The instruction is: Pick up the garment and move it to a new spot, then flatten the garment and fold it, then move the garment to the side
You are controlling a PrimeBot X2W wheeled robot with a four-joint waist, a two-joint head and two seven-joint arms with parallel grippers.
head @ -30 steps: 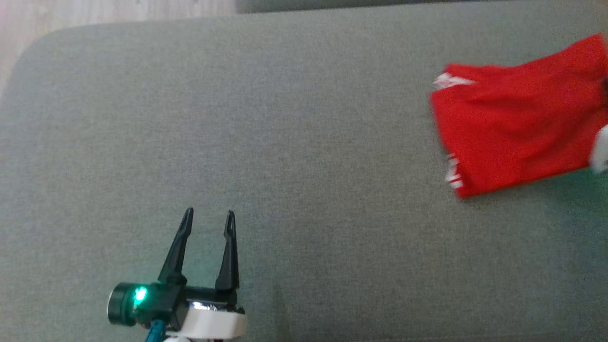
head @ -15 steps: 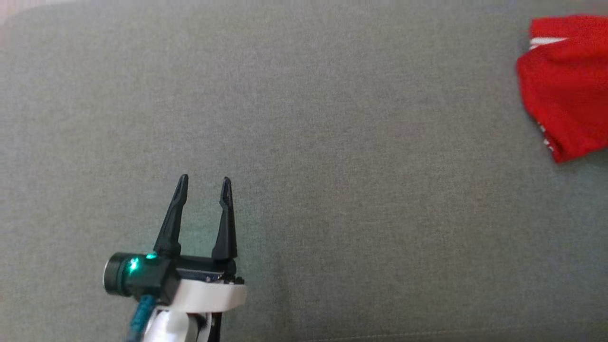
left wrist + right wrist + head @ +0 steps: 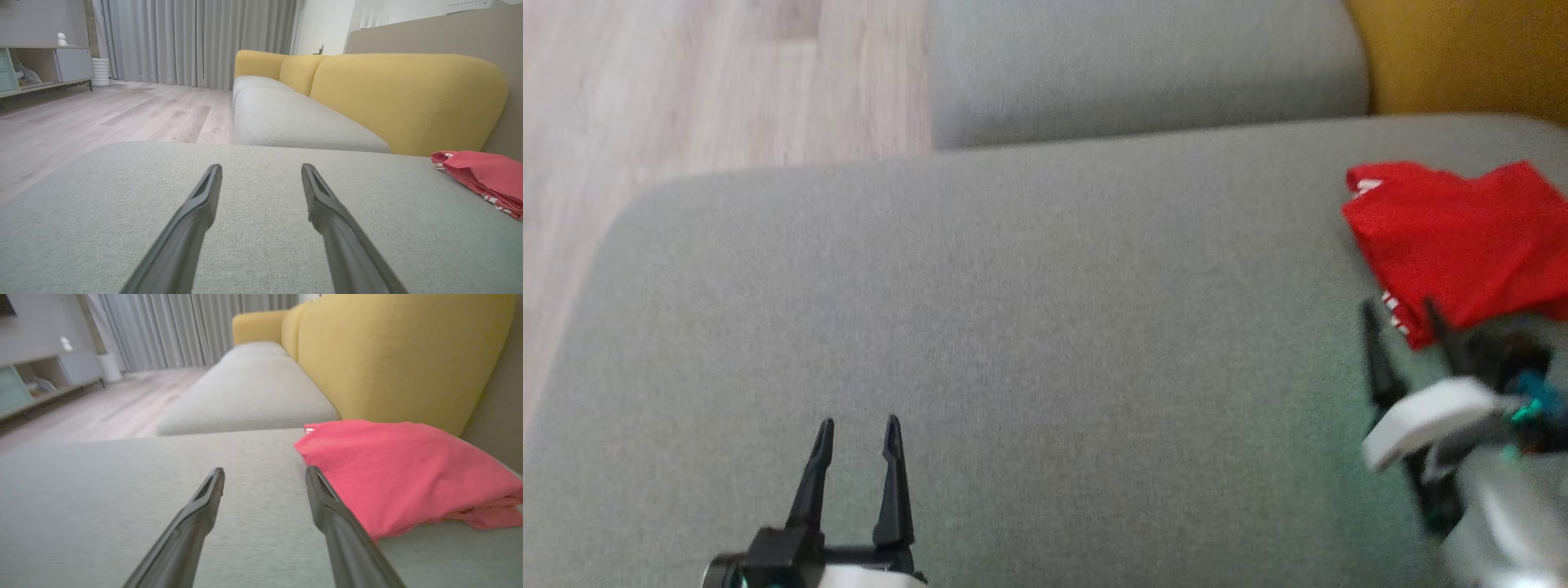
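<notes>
The garment [image 3: 1462, 241] is a folded red piece with white stripes, lying at the far right of the grey sofa seat [image 3: 1029, 327]; it also appears as the garment [image 3: 400, 473] in the right wrist view and the garment [image 3: 486, 179] in the left wrist view. My right gripper [image 3: 1405, 314] stands open just in front of its near edge, holding nothing; its right finger [image 3: 335, 518] lies beside the cloth. My left gripper [image 3: 858, 429] hovers open and empty over the seat at the lower left, far from the garment.
A yellow backrest [image 3: 384, 363] rises behind the garment. A second grey seat cushion [image 3: 1143, 65] lies beyond the seat. Wooden floor [image 3: 686, 90] lies past the seat's rounded left edge, with a low cabinet [image 3: 41, 65] and curtains [image 3: 192, 41] further off.
The head camera has shifted. The right gripper, off the picture before with the garment hanging at the right edge, now stands open beside the garment, which lies flat on the seat.
</notes>
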